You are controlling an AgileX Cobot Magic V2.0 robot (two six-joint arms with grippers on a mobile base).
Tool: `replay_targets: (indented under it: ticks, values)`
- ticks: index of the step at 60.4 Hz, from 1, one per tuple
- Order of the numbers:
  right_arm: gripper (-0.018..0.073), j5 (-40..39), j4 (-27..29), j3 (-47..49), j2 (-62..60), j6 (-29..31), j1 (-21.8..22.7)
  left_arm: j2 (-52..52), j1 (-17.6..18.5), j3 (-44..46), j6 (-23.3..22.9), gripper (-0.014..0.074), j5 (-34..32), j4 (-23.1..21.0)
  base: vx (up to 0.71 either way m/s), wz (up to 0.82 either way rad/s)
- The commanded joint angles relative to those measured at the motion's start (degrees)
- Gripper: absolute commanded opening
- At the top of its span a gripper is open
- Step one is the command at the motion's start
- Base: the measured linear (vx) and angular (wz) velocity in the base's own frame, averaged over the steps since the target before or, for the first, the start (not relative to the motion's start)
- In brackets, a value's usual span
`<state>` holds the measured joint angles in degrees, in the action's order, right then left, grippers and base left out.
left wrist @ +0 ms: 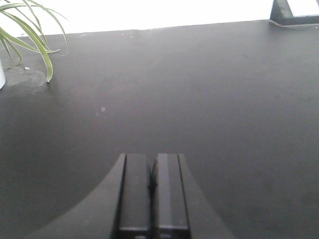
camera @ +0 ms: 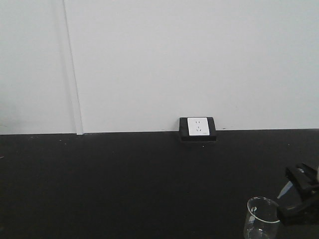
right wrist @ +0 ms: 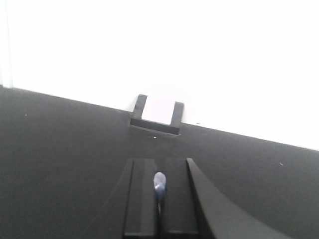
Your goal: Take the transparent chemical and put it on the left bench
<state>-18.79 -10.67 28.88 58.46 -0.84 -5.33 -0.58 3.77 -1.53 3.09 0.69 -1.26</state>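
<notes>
white wall [camera: 174,59] backs a matte black surface [camera: 99,184], with a white wall socket [camera: 198,127] set at the join. this is not the left bench with its white bins, which shows in no view. the transparent chemical [camera: 261,219], a small clear glass beaker, stands at the bottom right of the front view. its base is cut off by the frame. the right end effector [right wrist: 158,167] is clenched, and its wrist view shows a small bluish translucent piece with a rounded tip pinched between the fingers, not the beaker. the left end effector [left wrist: 152,164] is clenched on nothing, low over bare surface, with a green plant [left wrist: 30,35] off to its far left.

the step in hand looks like the carry to the left bench. a pinch on one thin glass wall is a weak hold, and the beaker could pivot or slip. the wrist should be level, the rim upright, and any turn of the base slow. lift clear before swinging left, avoid the plant's leaves, and set the base flat before releasing.
</notes>
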Motion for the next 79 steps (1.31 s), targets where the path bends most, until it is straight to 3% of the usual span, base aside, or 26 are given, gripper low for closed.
replay_targets:
  ticks: [1,27,79]
  values:
    - [-0.0007,3.7,0.4,0.7,-6.6,-3.2,0.3,-1.1,0.1,-0.9,-0.4,-0.0004,-4.5,0.0,0.0,0.0]
    - [-0.0007,7.4,0.0,-8.4,-24.5,-5.3,0.3,-1.1,0.1,-0.9,-0.4,-0.0004,-4.5,0.0,0.0,0.0]
    - [-0.0007,7.4,0.0,-8.4,-25.8,-5.2,0.3,-1.1,0.1,-0.9,-0.4,-0.0004,-4.5,0.0,0.0,0.0]
